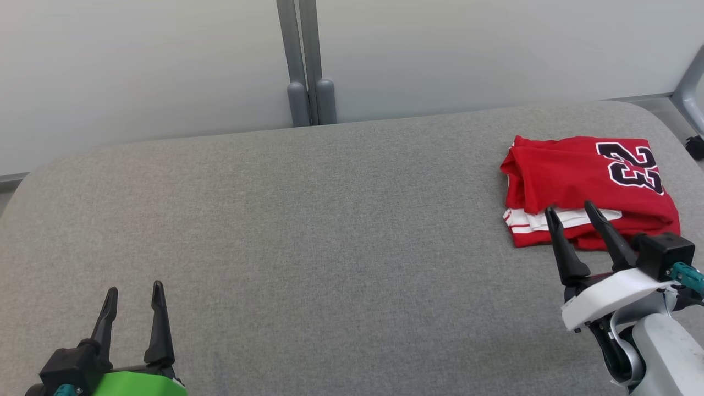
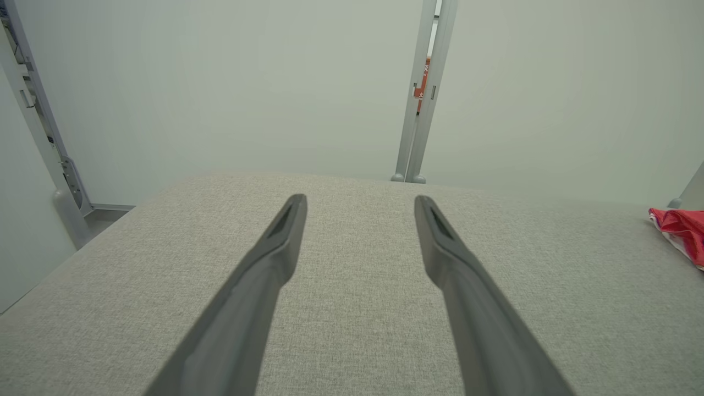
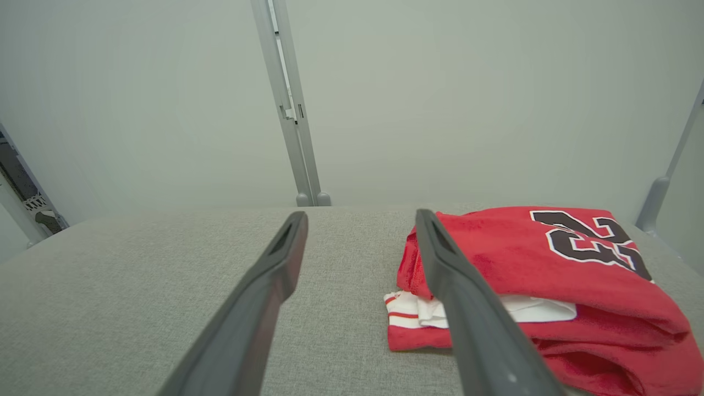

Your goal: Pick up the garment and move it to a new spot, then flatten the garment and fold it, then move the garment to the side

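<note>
A folded red jersey (image 1: 583, 181) with a dark number 23 and white-striped trim lies at the far right of the grey padded table (image 1: 330, 231). The right wrist view has the jersey (image 3: 528, 275) just past my right fingers. My right gripper (image 1: 572, 211) is open, its tips over the jersey's near edge, holding nothing. Far off at the lower left, my left gripper (image 1: 135, 291) stands open over bare table. In the left wrist view a corner of the jersey (image 2: 682, 231) peeks in at the right edge.
Pale wall panels rise behind the table, joined by a grey post (image 1: 305, 66). The table's rounded right corner lies close beyond the jersey, with a grey frame leg (image 1: 690, 93) past it.
</note>
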Tool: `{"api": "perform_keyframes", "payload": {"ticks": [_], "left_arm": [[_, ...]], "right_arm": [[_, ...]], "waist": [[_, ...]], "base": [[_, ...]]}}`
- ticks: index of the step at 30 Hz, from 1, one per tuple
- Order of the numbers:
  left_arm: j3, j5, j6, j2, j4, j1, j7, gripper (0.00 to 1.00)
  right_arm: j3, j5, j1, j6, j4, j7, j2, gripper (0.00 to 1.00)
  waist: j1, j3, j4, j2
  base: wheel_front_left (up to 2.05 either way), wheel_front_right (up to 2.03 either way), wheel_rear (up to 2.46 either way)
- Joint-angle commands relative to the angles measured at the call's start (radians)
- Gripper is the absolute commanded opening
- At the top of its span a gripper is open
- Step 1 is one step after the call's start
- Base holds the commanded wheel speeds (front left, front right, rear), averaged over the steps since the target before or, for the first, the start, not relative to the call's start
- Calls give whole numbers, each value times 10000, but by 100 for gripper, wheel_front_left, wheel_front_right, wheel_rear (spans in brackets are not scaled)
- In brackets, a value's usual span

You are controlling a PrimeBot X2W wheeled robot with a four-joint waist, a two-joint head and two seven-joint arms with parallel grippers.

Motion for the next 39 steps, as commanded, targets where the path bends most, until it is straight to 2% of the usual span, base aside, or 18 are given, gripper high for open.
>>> {"api": "perform_keyframes", "payload": {"ticks": [1, 19, 20, 24, 39], "left_arm": [[73, 97, -69, -22, 30, 123, 3, 100], [299, 697, -434, -371, 181, -99, 3, 100], [244, 677, -426, -382, 189, -29, 0, 0], [197, 597, -427, -452, 522, 28, 37, 0], [371, -2077, -461, -549, 570, -335, 791, 0]], "right_arm": [[-43, -91, 121, -11, -74, -38, 52, 100], [-303, -369, 352, -11, -112, -37, 339, 100], [-306, -313, 251, 0, -127, 0, 345, 0], [-265, -240, 483, 2, 106, 31, 547, 0], [-870, 2048, 589, 0, -83, 768, 997, 0]], "waist": [[1, 12, 1, 0], [1, 115, -41, 0], [1, 116, -42, 0], [1, 117, -45, 0], [1, 141, 1, 0]], "base": [[0, 0, 0], [0, 0, 0], [0, 0, 0], [0, 0, 0], [0, 0, 0]]}}
